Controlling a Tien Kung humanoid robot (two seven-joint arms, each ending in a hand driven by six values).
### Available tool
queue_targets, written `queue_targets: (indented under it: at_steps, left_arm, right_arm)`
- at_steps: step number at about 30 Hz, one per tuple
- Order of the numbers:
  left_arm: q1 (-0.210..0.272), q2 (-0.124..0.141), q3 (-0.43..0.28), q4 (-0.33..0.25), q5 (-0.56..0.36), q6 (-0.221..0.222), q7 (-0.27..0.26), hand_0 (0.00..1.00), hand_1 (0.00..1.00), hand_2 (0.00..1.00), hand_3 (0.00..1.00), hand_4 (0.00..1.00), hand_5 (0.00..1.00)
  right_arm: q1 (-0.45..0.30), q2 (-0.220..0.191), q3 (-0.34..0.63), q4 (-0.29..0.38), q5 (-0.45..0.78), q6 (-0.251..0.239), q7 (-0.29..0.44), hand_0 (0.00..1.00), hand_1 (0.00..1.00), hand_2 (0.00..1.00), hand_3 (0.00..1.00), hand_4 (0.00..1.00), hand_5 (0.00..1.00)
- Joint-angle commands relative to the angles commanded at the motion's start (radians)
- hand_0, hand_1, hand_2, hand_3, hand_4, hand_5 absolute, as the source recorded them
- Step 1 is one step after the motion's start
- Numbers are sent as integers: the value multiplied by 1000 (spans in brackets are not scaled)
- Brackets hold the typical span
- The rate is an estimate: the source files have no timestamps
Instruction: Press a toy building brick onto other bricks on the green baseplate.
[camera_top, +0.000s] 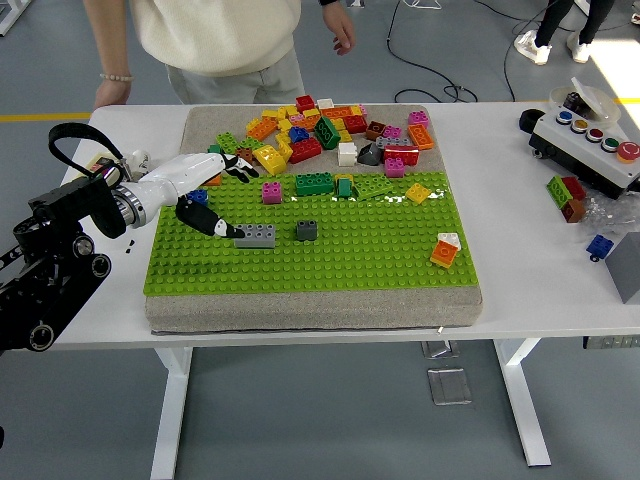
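Head view. Nearest the camera, the white table (560, 290) carries a grey pad whose front edge shows below the green baseplate (330, 260). The left arm enters from the lower left; its black links are cut off by the picture's edge. The left hand (205, 190), white-backed with black fingers, lies over the baseplate's left part, palm down. Its thumb (222, 227) stretches toward the grey brick (256, 236) and its tip touches, or all but touches, that brick's left end; the other fingers (238, 168) extend toward the loose pile. A blue brick (199, 197) shows under the palm, partly hidden; whether the hand grips it or merely covers it cannot be told. The right arm is out of view.

Just right of the grey brick stands a dark grey brick (306, 230). Near the baseplate's right edge sits an orange brick (444, 251) with a white piece behind it. Farther back on the plate are a pink brick (271, 192), a green brick (314, 183) and a yellow brick (417, 192), tilted.

Beyond lies a heap of mixed bricks (330, 130), overlapping so that single shapes are hard to separate. At far right is a button box (590, 140), with loose bricks beside it. A person (220, 40) stands at the far side, cut off at the top; one hand (112, 92) rests at the table's far edge, the other hand (340, 30) hangs free.
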Motion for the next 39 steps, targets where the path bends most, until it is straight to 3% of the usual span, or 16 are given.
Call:
queue_targets:
  at_steps: [8, 19, 29, 39]
  left_arm:
    - [-10, -50, 13, 59, 33, 38, -13, 800, 757, 714, 750, 998, 178]
    - [-8, -86, 43, 113, 63, 80, -27, 792, 749, 707, 738, 998, 166]
    - [-12, -103, 64, 170, 99, 140, -53, 780, 738, 655, 687, 998, 141]
    - [-32, -117, 75, 226, 117, 165, -63, 771, 734, 635, 671, 998, 113]
  right_arm:
    - [-1, -1, 1, 0, -1, 1, 0, 760, 688, 730, 705, 980, 491]
    - [2, -1, 0, 0, 2, -1, 1, 761, 688, 730, 704, 980, 491]
    - [1, -1, -3, 0, 4, -1, 0, 761, 688, 730, 704, 980, 491]
    - [3, 1, -6, 0, 7, -2, 0, 759, 688, 730, 704, 980, 491]
